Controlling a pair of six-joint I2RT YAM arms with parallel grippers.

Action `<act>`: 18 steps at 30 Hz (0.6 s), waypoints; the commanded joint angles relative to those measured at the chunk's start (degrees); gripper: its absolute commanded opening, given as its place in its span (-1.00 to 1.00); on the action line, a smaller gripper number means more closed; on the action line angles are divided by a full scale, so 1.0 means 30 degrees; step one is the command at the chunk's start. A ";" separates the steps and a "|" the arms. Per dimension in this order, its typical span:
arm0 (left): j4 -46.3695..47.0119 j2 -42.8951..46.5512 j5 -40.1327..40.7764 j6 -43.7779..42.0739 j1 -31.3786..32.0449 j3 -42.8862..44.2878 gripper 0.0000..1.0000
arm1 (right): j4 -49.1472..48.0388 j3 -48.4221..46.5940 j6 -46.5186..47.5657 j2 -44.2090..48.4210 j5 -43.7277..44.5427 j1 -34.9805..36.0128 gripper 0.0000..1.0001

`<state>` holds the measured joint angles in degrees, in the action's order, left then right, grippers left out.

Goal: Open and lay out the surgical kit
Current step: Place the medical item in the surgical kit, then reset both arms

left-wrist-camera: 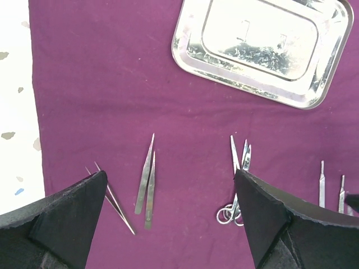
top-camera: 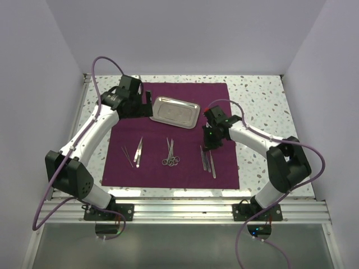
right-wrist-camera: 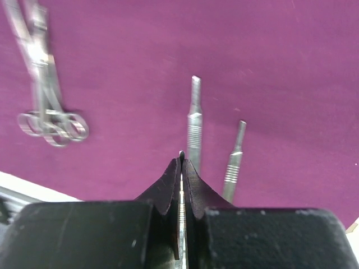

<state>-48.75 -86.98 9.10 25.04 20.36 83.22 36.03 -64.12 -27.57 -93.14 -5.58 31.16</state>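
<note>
- Plum cloth (top-camera: 168, 171) lies spread flat on the speckled surface (top-camera: 258, 101), so the wrap reads as opened; it now serves as the field for everything else.
- Steel tray (top-camera: 176, 111) sits at the far middle of the cloth, bare inside; set back there, it leaves the near strip free for a row.
- Along that strip, in groups well apart, lie fine tweezers (left-wrist-camera: 112, 196) and stout tweezers (left-wrist-camera: 146, 182) on the left, scissors (left-wrist-camera: 235, 185) in the middle with rings towards the arms, and two handles (right-wrist-camera: 193, 123) on the right. All run roughly front to back, which suits a tidy, readable layout.
- Raised over the far left of the cloth, just beside the tray, the left gripper (left-wrist-camera: 171, 176) has its fingers (left-wrist-camera: 67, 218) spread wide and holds nothing; it looks parked out of the other arm's way.
- Low over the right-hand group, the right gripper (right-wrist-camera: 181, 158) has its fingers (right-wrist-camera: 168, 190) pressed nearly together on a thin tool (right-wrist-camera: 181, 185), seen edge-on as a bright sliver. What kind it is cannot be told, nor whether it touches the cloth.
- Judged so, the layout is nearly done. The pinched tool probably belongs just beside the handles, and it wants a level, gentle release so it does not skid onto them.
</note>
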 commanded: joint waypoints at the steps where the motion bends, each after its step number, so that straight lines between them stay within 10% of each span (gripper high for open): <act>1: 0.0548 -0.0128 -0.0485 0.0179 -0.0107 0.0942 0.99 | -0.1726 0.1038 0.0606 0.0521 -0.0044 -0.0132 -1.00; 6: 0.0197 0.0048 -0.0457 0.0238 -0.0107 0.0884 0.99 | -0.2488 0.1597 0.0900 0.0111 0.0455 -0.0132 -1.00; 9: 0.0109 0.0194 -0.0281 0.0209 -0.0107 0.0854 0.99 | -0.2168 0.1363 0.0842 -0.0183 0.0426 -0.0103 -0.24; 10: 0.0108 0.0194 -0.0223 0.0180 -0.0107 0.0854 0.99 | -0.2109 0.1334 0.0812 -0.0038 0.0513 -0.0131 0.56; 11: 0.0108 0.0223 -0.0193 0.0180 -0.0107 0.0825 0.99 | -0.1934 0.1304 0.0812 0.0370 0.0630 -0.0132 0.74; 18: 0.0488 0.0019 -0.0047 0.0297 -0.0107 0.0999 0.99 | 0.0409 -0.0890 0.1776 0.2802 0.1802 -0.0102 0.82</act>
<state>-48.90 -87.33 8.51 25.10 20.36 83.79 34.94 -61.32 -24.60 -90.94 -2.55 30.89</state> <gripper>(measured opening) 0.994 0.906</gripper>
